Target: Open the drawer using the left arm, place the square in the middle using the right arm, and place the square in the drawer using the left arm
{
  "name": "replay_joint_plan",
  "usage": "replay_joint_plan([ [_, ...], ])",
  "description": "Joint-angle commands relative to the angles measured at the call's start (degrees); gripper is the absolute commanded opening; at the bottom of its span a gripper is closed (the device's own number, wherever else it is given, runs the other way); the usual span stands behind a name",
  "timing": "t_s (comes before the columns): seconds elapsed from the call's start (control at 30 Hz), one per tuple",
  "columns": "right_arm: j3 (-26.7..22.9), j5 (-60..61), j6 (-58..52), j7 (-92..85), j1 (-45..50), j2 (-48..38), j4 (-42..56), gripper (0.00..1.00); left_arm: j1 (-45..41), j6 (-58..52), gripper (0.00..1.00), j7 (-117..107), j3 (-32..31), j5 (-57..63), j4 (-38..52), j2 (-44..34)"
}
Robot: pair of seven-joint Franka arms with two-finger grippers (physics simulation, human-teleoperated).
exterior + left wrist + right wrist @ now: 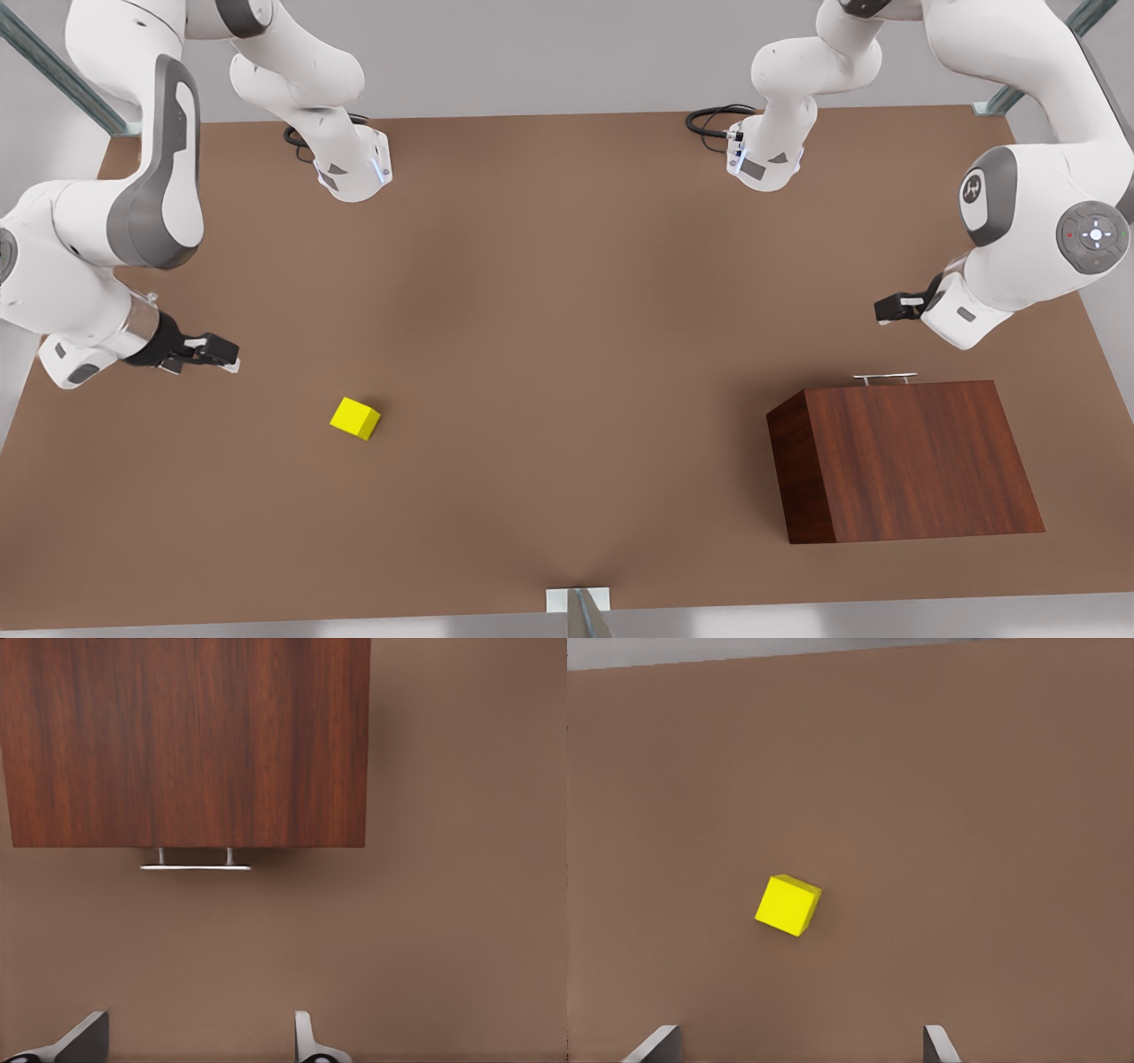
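The small bright yellow cube (355, 418) sits alone on the matte brown table (567, 354) at about eight o'clock in the front view, rigid and probably light, best pinched across two flat opposite faces; the right claw (217, 353), fingers spread, hovers a clear gap away from it at ten o'clock. At four o'clock the dark reddish-brown wooden box (912, 461) keeps its drawer shut, its thin silver bar handle (884, 378) likely slippery, with the left claw (889, 308) spread above it

drawer (886, 379) shut, silver handle showing | yellow square (355, 418) on bare table, well apart
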Motion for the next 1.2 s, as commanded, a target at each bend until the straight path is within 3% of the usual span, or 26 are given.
replay_joint_plan([
  [0.0,0.5,0.1,-0.2,-0.1,0.2,0.0,0.0,1.0,0.0,0.0,1.0,0.1,0.0,0.1,-0.1,0.0],
  [0.07,0.6,0.3,-2.1,-1.4,0.2,0.0,0.1,1.0,0.0,-0.8,1.0,-2.0,2.2,0.1,-8.2,-2.7],
  [0.17,0.6,0.3,-1.9,-1.2,0.3,0.2,0.0,1.0,0.0,24.1,1.0,-42.9,5.5,0.1,-30.2,-8.3],
  [0.33,0.6,0.2,-1.8,-1.0,0.2,0.2,-0.1,1.0,0.0,46.2,1.0,-57.6,7.5,0.0,-43.5,-10.7],
  [0.43,0.5,-2.1,-1.9,-1.2,0.1,1.0,1.1,1.0,0.0,56.1,1.0,-64.4,7.5,0.0,-47.2,-10.9],
  [0.6,0.5,-1.9,-7.5,-0.9,0.1,1.7,1.2,1.0,0.1,62.4,1.0,-67.3,9.2,0.0,-48.1,-9.8],
  [0.73,0.6,-3.3,-5.5,-0.5,0.3,2.0,0.6,1.0,0.4,62.4,1.0,-70.9,9.6,0.1,-48.0,-9.4],
  [0.9,0.6,-2.4,1.4,20.7,5.1,10.7,1.0,1.0,0.4,64.1,1.0,-72.0,10.3,0.4,-47.8,-8.5],
  [1.17,0.8,-1.7,9.1,30.2,9.0,21.4,0.9,1.0,0.4,66.4,1.0,-71.9,10.3,0.6,-47.4,-6.8],
])
